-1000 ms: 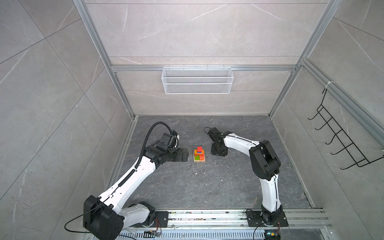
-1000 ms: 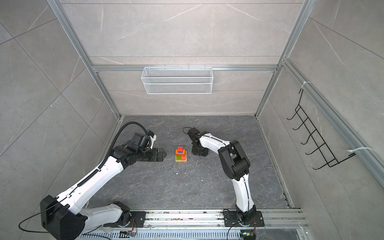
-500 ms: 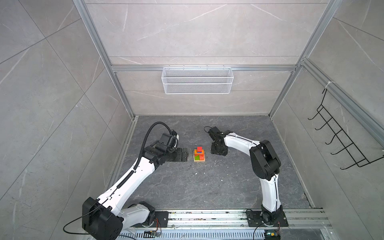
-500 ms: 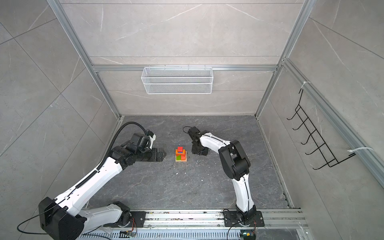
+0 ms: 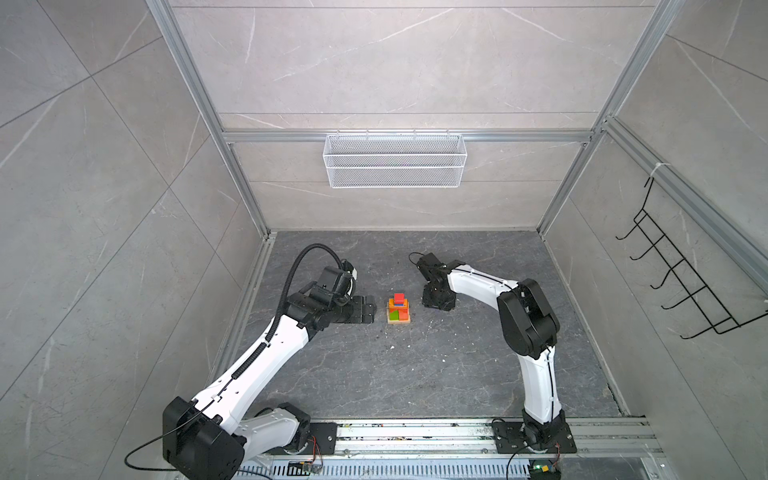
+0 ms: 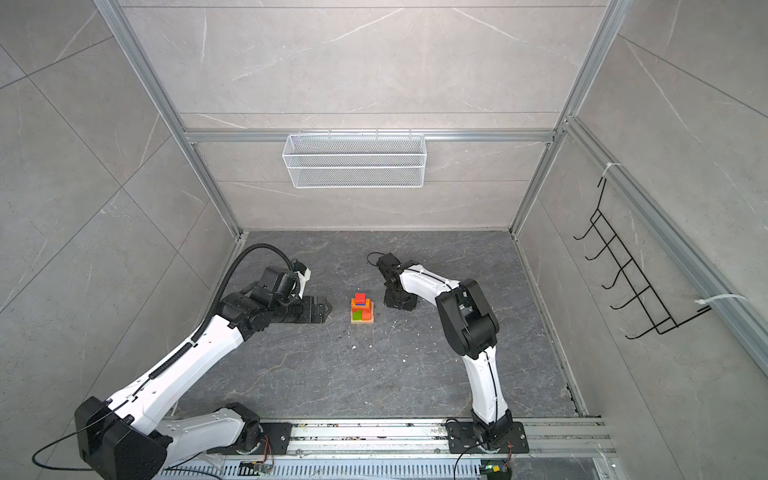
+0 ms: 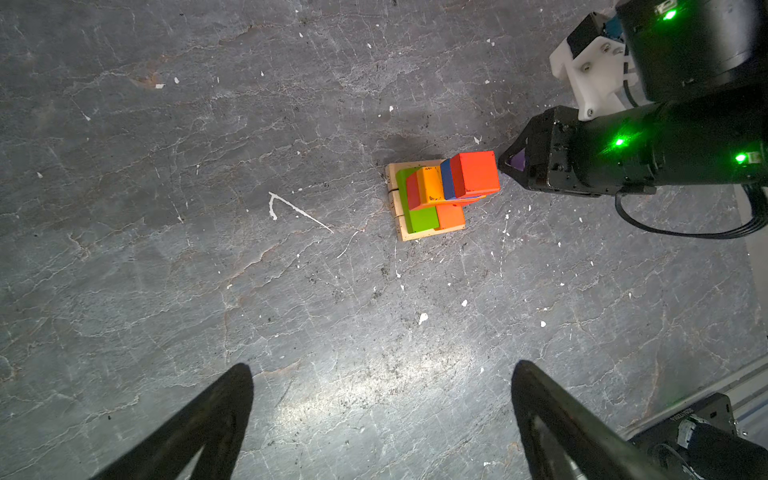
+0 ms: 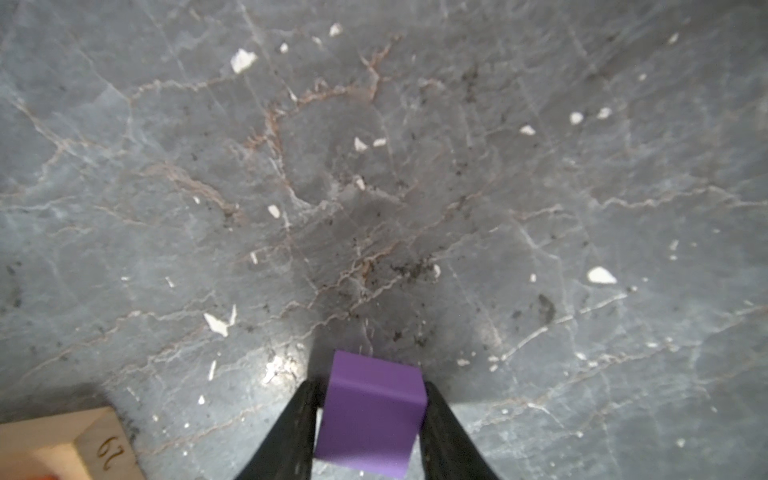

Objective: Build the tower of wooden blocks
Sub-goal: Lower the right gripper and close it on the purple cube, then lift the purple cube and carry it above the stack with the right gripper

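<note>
The wood block tower (image 5: 398, 309) stands near the middle of the dark stone worktop (image 5: 415, 374), between the two arms in both top views. Its base is a row of tan bars (image 7: 395, 199). A green slab (image 7: 419, 218) and an orange slab (image 7: 451, 216) lie side by side on them. Above these sit an orange and red layer, then a blue piece (image 7: 446, 178), with a red cube (image 7: 476, 172) on top.

The left end effector (image 5: 371, 309) is raised just to the left of the tower, apart from it. Its fingers (image 7: 224, 407) are spread wide over bare worktop and hold nothing.

The right end effector (image 5: 436, 301) points down at the worktop on the right of the tower. Its two black fingers stand on opposite sides of a purple block (image 8: 370, 411), not yet closed on it. In the left wrist view a sliver of that purple shows between the fingertips, close beside the red cube. Whether they touch cannot be told, nor whether the purple block rests on the worktop. In the right wrist view a corner of the tan base shows near the block.
</note>
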`<state>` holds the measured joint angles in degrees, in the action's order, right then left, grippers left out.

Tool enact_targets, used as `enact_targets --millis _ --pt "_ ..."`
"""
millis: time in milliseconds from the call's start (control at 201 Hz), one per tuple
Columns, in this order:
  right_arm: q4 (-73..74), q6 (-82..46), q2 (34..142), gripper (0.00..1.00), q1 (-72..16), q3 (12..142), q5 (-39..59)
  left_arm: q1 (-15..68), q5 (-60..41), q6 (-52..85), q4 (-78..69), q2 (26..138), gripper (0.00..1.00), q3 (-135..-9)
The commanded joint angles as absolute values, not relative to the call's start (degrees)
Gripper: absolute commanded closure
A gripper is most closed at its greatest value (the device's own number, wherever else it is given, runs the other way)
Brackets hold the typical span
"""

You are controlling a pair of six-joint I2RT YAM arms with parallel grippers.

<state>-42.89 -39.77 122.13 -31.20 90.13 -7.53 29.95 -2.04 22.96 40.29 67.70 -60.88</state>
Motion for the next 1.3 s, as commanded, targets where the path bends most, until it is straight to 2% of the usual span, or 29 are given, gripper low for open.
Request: enact_targets --millis 0,75,279,468,682,1020,1115,1299 --pt "-43.94 -38.61 121.15 0.9 -31.21 90.01 -8.27 29.87 -2.11 23.28 40.19 66.53 0.01 -60.82" --pt "-44.19 -38.02 120.72 0.93 -31.2 89.66 -8.02 29.87 -2.25 23.38 40.08 66.56 0.01 -60.72" --pt "-44.55 -35.97 119.21 0.95 -31.24 88.23 -7.59 29.87 -2.26 23.37 40.26 66.46 0.01 -60.73" --pt "-43.34 -34.0 119.25 0.81 -30.94 87.26 -5.94 29.88 -2.2 23.55 40.0 66.32 0.01 -60.56" --pt "-42.68 -34.24 120.3 0.77 -30.28 88.33 -4.36 29.82 -2.13 23.55 40.36 66.12 0.01 -60.82" --pt "-44.37 -35.0 121.29 0.9 -30.15 89.82 -5.8 29.82 -2.15 23.47 40.69 65.83 0.01 -60.9" --pt "-44.9 -34.75 120.48 0.98 -30.17 90.03 -6.4 29.81 -2.13 23.47 40.74 65.99 0.01 -60.91" --pt "-45.0 -34.63 116.71 1.0 -30.22 89.19 -5.56 29.86 -2.11 23.98 40.59 66.86 0.01 -60.94"
